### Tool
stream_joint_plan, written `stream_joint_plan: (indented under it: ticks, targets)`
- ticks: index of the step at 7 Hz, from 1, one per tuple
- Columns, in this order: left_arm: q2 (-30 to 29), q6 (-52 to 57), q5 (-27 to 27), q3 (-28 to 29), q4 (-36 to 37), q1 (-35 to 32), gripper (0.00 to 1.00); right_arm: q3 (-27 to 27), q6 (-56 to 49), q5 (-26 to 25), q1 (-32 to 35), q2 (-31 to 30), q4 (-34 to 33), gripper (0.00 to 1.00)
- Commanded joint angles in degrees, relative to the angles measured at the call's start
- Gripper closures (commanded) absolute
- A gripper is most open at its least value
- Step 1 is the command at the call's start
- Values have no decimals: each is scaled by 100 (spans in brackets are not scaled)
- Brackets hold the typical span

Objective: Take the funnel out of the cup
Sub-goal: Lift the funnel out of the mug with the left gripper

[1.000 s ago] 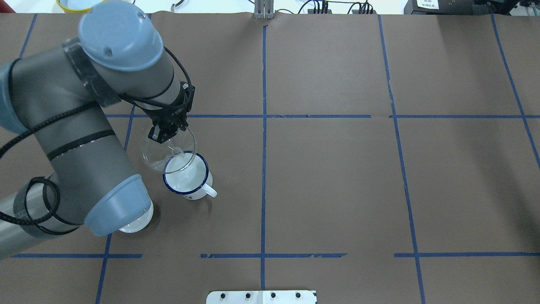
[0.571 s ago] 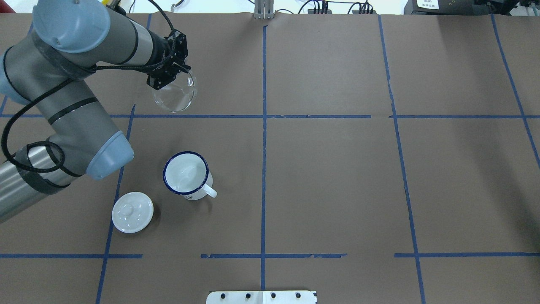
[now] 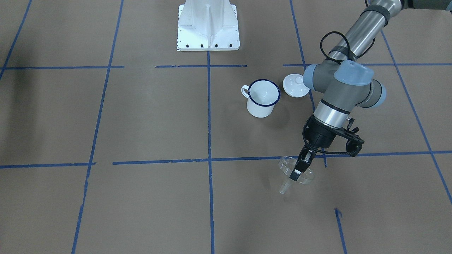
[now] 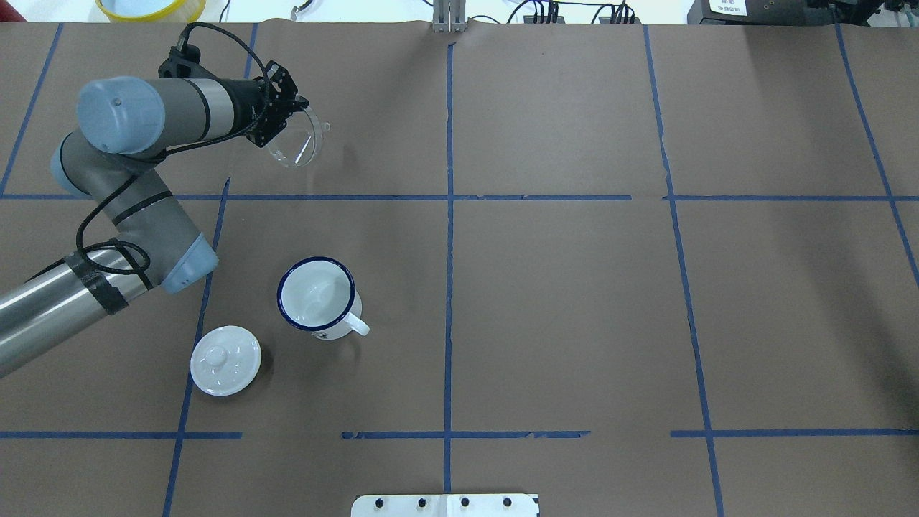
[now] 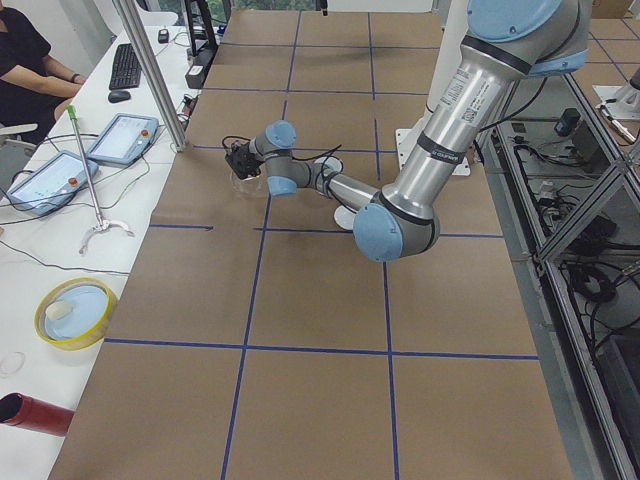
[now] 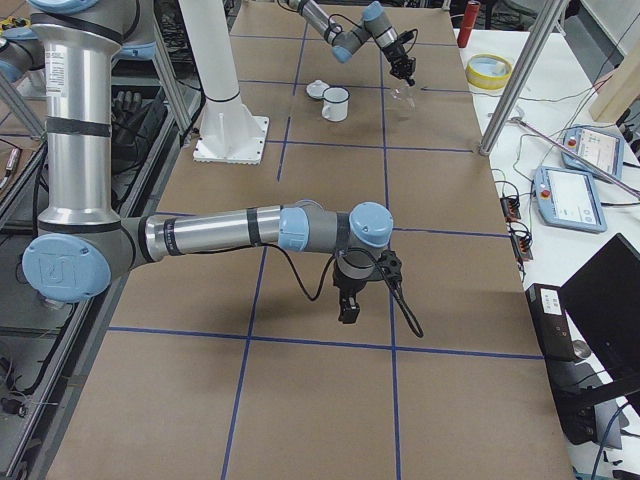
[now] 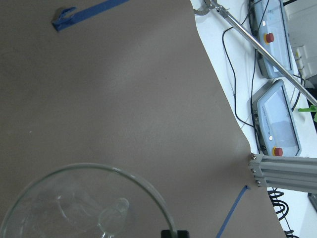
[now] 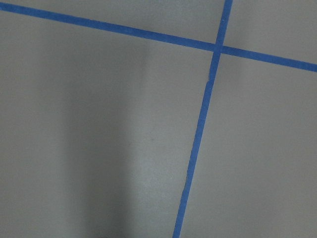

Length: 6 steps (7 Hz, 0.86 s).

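Note:
The clear funnel (image 4: 297, 141) hangs tilted in my left gripper (image 4: 278, 131), which is shut on its rim, over the far left part of the table. In the front-facing view the funnel (image 3: 296, 168) points its spout down and sideways, close above the paper. The left wrist view shows its wide cone and spout (image 7: 89, 206) from above. The white cup (image 4: 316, 294) with the dark blue rim stands upright and empty, well apart from the funnel; it also shows in the front-facing view (image 3: 263, 97). My right gripper (image 6: 347, 308) shows only in the right side view, low over the table, and I cannot tell its state.
A white round knobbed lid (image 4: 225, 360) lies on the table beside the cup. A yellow bowl (image 4: 147, 7) sits beyond the far left edge. Control tablets (image 7: 277, 119) and a metal post (image 4: 449, 16) stand along the far edge. The white base plate (image 3: 208, 26) is at the robot's side.
The funnel was above the cup's mouth a second ago. My left gripper has lowered it and carried it away to the far left part of the table, tilting it. The cup stayed put.

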Motion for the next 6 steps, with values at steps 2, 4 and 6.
stream_joint_plan:
  ticks: [2, 4, 6]
  targets:
    - [105, -47, 96, 252, -1058, 19, 100, 0, -5, 0, 0, 0, 0, 0]
    - [105, -56, 96, 620, -1551, 46, 100, 0, -5, 0, 0, 0, 0, 0]
    - [114, -56, 183, 779, -1780, 221, 89, 0, 4, 0, 0, 0, 0, 0]
